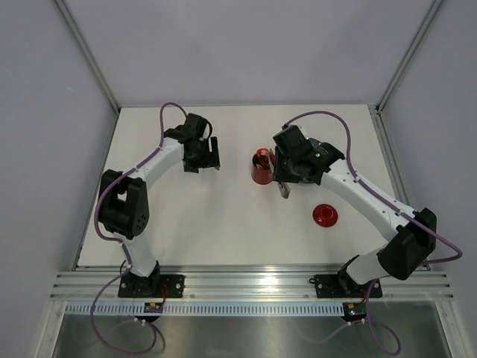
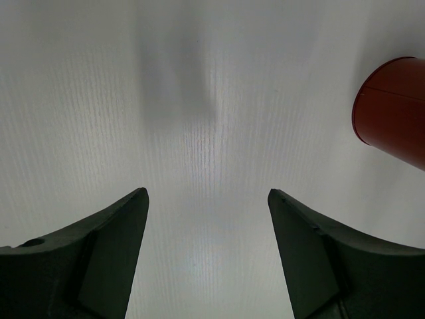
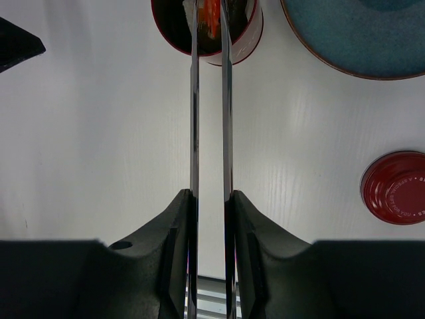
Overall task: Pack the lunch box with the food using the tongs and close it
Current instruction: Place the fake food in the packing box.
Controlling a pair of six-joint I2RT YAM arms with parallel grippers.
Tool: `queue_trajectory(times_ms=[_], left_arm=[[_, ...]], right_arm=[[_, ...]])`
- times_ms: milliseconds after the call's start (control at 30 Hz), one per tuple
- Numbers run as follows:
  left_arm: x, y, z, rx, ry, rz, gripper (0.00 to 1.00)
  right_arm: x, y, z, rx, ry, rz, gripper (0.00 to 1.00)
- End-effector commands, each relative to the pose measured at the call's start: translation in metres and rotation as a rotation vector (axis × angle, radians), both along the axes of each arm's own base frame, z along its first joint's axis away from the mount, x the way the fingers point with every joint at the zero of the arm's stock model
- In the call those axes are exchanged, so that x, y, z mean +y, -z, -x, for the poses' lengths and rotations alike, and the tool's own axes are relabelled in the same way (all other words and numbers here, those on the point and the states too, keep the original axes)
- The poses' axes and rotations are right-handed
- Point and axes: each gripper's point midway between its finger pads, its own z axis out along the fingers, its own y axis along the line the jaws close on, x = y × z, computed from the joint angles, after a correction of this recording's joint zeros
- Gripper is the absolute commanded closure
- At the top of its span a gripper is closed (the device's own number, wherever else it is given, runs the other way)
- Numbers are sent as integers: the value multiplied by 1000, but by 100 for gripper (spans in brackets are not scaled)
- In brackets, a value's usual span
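right claw (image 3: 210, 194) is clamped narrow on the tongs (image 3: 194, 119). straight ahead of it, food (image 3: 211, 16) shows between the tips, over the open lunch box (image 3: 252, 36). lower the tips inside the rim before easing the squeeze. left claw (image 2: 208, 196) stands wide, empty.

A robot lab cell: a white table (image 1: 223, 231) beneath the right gripper (image 1: 284, 185), plain grey walls (image 1: 246, 52) beyond it, aluminium rail (image 1: 253, 286) in front of it carrying both arm bases (image 1: 153, 287).

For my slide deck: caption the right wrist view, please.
Right gripper squeezes tongs with food at the open lunch box; lid lies aside.
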Motion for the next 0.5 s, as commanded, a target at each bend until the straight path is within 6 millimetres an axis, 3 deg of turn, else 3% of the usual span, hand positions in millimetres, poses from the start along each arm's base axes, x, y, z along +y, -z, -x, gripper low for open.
queue_trajectory(times_ms=[0, 233, 367, 467], left_arm=[[-3, -18, -7, -53, -3, 30, 23], [-3, -17, -6, -49, -2, 33, 23], [-3, -17, -7, -53, -2, 35, 23], [-3, -17, -7, -53, -2, 35, 23]], right_arm=[[2, -20, 5, -43, 5, -37, 85], [0, -12, 9, -24, 5, -20, 83], [-1, -11, 9, -22, 7, -12, 69], [-2, -12, 9, -25, 12, -12, 65]])
